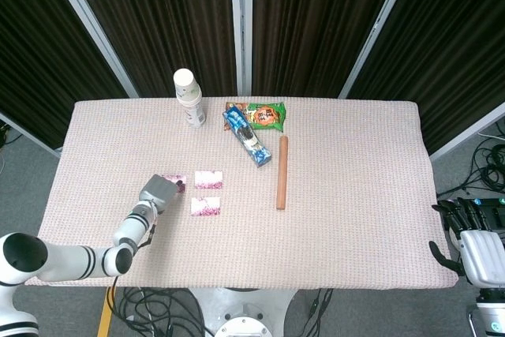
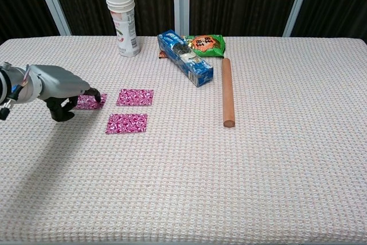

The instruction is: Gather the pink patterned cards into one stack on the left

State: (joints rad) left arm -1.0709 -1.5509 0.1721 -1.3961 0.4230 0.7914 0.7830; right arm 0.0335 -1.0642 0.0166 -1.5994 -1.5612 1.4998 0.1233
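Your head view looks steeply down from high above, taking in the whole worktop (image 1: pixel 355 219), the dark curtains at the top and floor cables along the bottom. Your chest view sits low and close, facing across the worktop toward the curtains. Both share the stacked paper cups (image 1: pixel 188 98) and wooden rod (image 2: pixel 227 90).
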